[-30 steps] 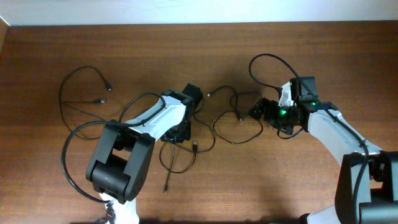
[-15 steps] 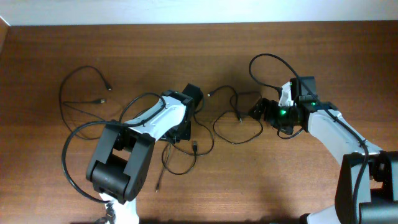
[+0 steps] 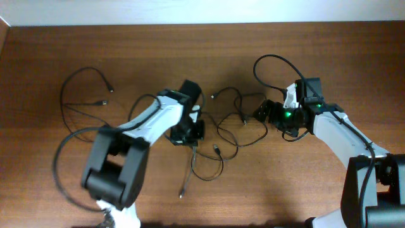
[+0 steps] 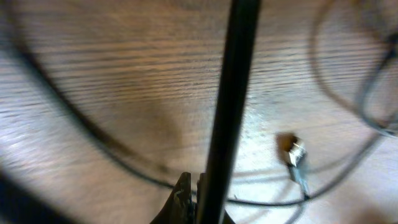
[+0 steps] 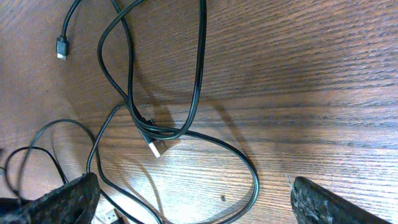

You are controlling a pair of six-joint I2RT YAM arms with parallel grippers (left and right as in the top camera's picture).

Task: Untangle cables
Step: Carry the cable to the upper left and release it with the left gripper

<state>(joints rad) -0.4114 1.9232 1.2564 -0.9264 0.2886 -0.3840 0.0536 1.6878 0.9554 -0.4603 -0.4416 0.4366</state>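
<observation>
Thin black cables (image 3: 235, 120) lie in loose, crossing loops at the table's middle. One strand trails down in a loop (image 3: 209, 170) to a plug (image 3: 181, 193). My left gripper (image 3: 187, 132) is shut on a black cable (image 4: 233, 93), which runs up the left wrist view from the closed jaws (image 4: 198, 193). A small plug (image 4: 295, 154) lies near it. My right gripper (image 3: 262, 113) is open and empty just right of the loops. In the right wrist view its fingers (image 5: 193, 208) straddle a cable loop (image 5: 199, 93) and a plug (image 5: 158, 148) on the table.
A separate thin cable (image 3: 85, 88) with two plug ends lies at the far left. Thick arm cables (image 3: 63, 158) curve by the left arm and above the right arm (image 3: 272, 60). The table is brown wood (image 3: 304, 183).
My left gripper has shifted slightly right and up with the cable. The trailing loop and its plug end have been dragged to the right. The right arm has not moved.
</observation>
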